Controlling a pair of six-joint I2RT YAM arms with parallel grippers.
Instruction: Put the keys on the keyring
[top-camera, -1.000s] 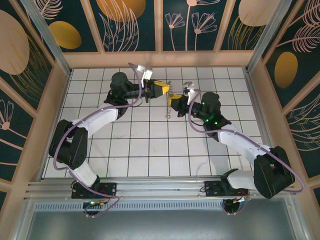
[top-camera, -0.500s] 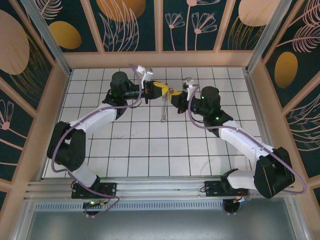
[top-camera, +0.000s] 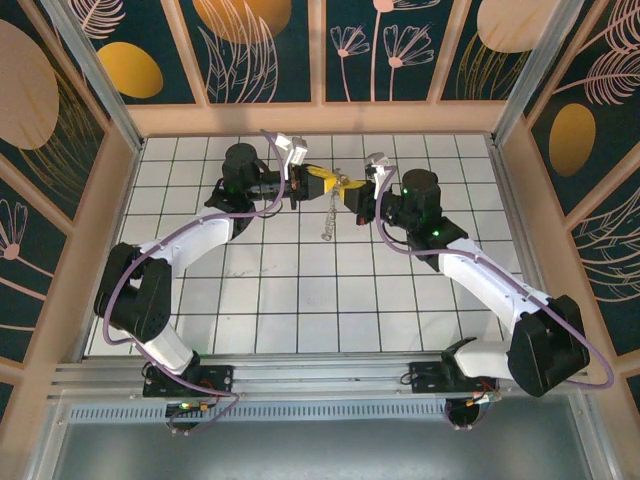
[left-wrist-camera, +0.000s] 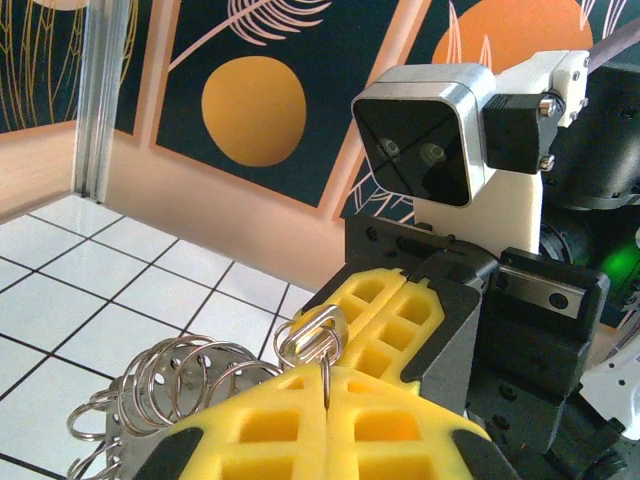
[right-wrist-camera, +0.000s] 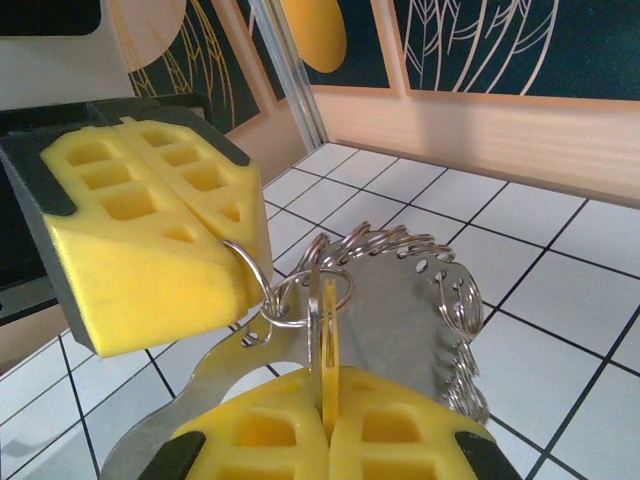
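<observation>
From above, I see the right gripper (top-camera: 352, 193) has come up and in over the last second. Its tips now meet those of the left gripper (top-camera: 328, 182), where before there was a gap. The keyring (top-camera: 327, 222) hangs under that meeting point, off the table (top-camera: 300, 300), and has swung a little leftward. I take this to mean the approach is over and the threading itself is beginning. On the left wrist camera, my near yellow fingers (left-wrist-camera: 270, 420) are clenched on a thin wire, with a small ring (left-wrist-camera: 312, 338) looping out just above their tips. The rest of the keyring bunches low on the left, and the other gripper's fingers sit right behind the loop. On the right wrist camera, those fingers (right-wrist-camera: 260, 440) are pressed shut on the key (right-wrist-camera: 327, 330), seen edge-on as a thin yellow strip standing up from between them. Its upper end sits at the small ring, touching or through it; I can't tell which. The keyring's plate hangs just behind and to the right.
</observation>
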